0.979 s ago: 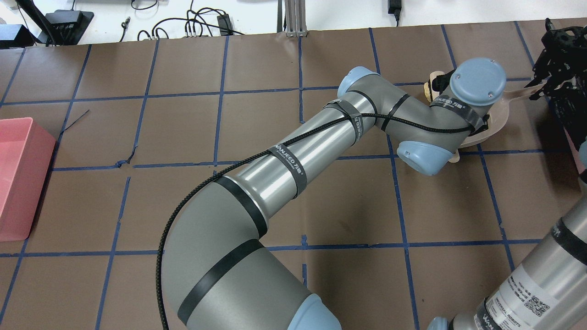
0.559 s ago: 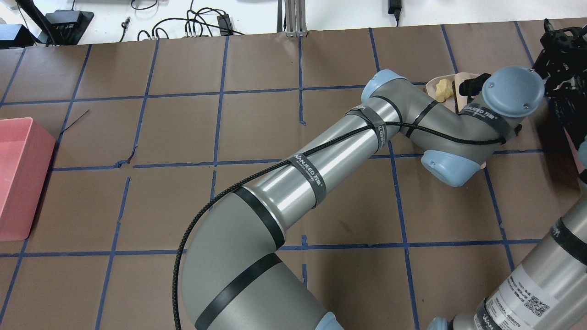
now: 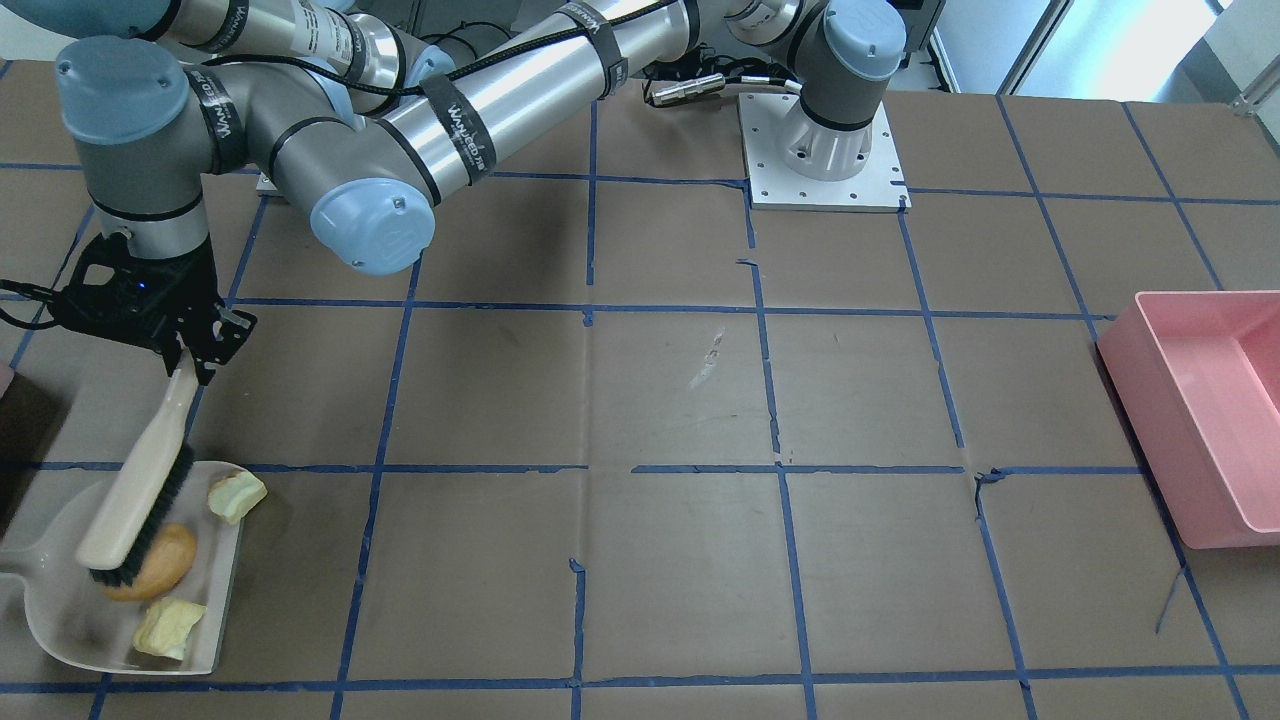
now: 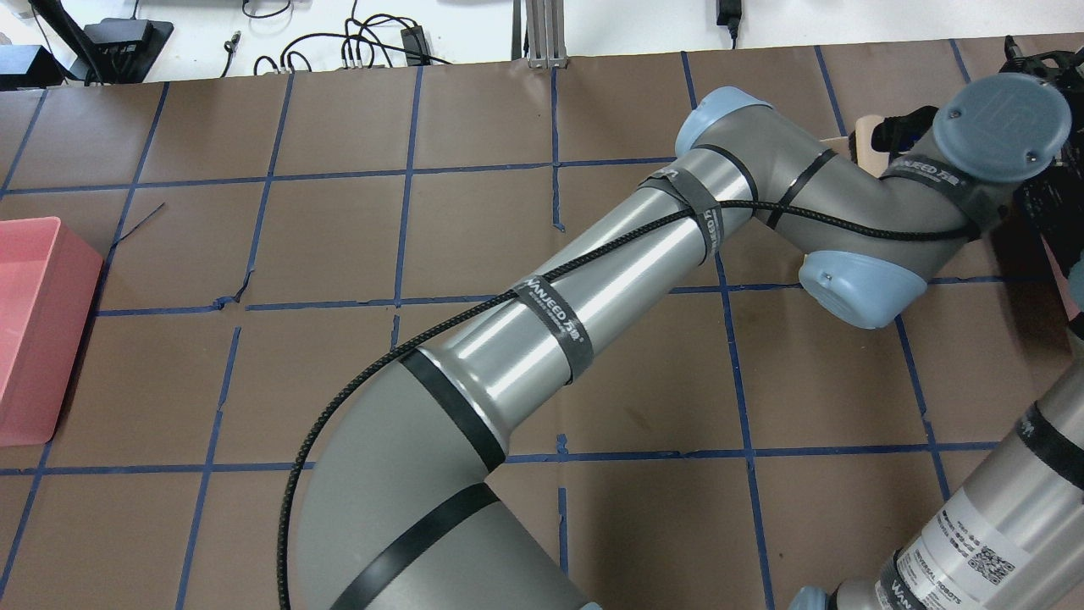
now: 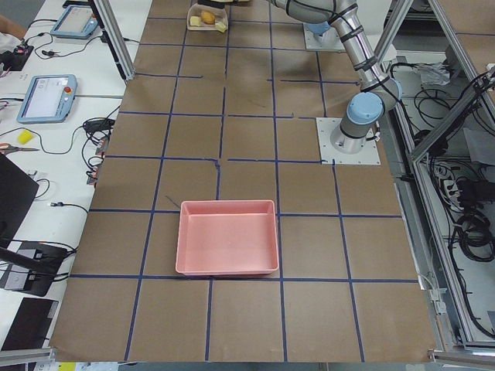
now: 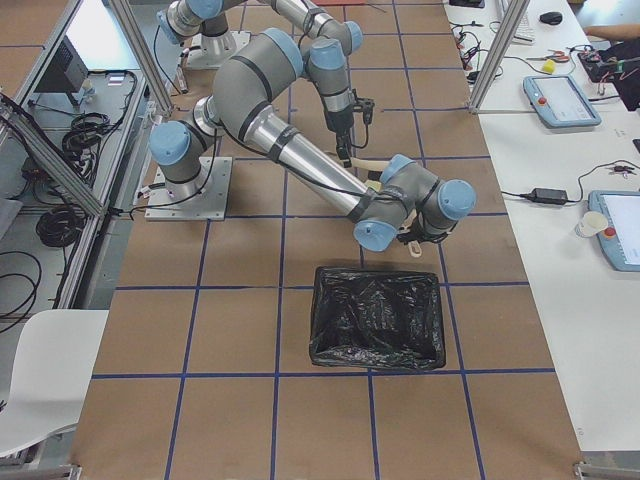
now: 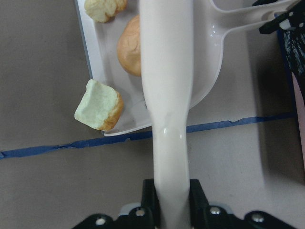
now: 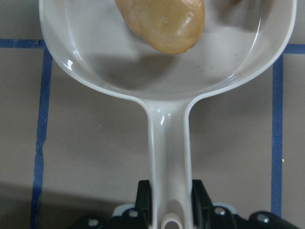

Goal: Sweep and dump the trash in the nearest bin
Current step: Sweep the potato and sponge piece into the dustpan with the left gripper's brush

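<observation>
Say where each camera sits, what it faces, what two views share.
Front-facing: across the table, facing the robot; left arm, brush, dustpan.
Overhead: behind the robot, looking down; left arm, pink bin.
Exterior left: table's left end; pink bin, left arm's base.
Exterior right: table's right end; black-lined bin, right arm.
Left wrist: past left gripper, down the brush.
Right wrist: past right gripper, along dustpan handle.
Shared: both wrists see the tan potato-like lump.

A robotics lab is shown. A table is covered in brown paper and gridded with blue tape, and a robot arm is bolted to it on a metal plate. Teach pendants and cables are laid on white benches alongside, and aluminium posts are set at its edges.
</observation>
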### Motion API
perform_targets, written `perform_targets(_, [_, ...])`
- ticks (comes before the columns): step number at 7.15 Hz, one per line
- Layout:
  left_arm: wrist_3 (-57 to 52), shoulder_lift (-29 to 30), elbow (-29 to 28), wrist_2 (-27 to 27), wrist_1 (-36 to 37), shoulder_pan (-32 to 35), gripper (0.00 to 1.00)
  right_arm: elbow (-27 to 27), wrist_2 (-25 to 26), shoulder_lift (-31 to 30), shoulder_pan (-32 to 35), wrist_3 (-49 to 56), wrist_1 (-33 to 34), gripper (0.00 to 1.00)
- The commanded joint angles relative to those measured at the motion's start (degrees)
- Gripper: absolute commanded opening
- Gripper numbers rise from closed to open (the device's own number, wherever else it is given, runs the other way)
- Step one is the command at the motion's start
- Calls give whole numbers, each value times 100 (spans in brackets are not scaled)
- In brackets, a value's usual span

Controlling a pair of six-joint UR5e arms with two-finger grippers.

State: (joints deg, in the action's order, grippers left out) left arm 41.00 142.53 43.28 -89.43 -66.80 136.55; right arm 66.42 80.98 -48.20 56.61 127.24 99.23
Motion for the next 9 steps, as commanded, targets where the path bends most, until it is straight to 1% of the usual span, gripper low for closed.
perform_targets(1, [-153, -618, 1290, 14, -105, -506, 1, 3, -29, 21, -1, 38, -9, 0])
perform_targets(2, [-197, -865, 1950, 5, 8, -507, 1, 3, -30, 12, -1, 38, -9, 0])
perform_targets(3, [90, -928, 2261, 13, 244, -507, 1, 12, -38, 21, -1, 38, -9, 0])
perform_targets(4, [519, -851, 2247, 31, 281, -455, 1, 12, -39, 21, -1, 38, -18, 0])
perform_targets(6, [786, -780, 2212, 5, 501, -261, 1, 20, -39, 21, -1, 21, -18, 0])
perform_targets(7, [830, -745, 2098, 5, 501, -208, 1, 20, -39, 21, -1, 12, -18, 0])
perform_targets(8, [979, -614, 1862, 5, 501, -112, 1, 20, -39, 21, -1, 12, -18, 0])
perform_targets(9, [1076, -369, 1503, -4, 501, -68, 1, 20, -39, 12, -1, 12, -18, 0])
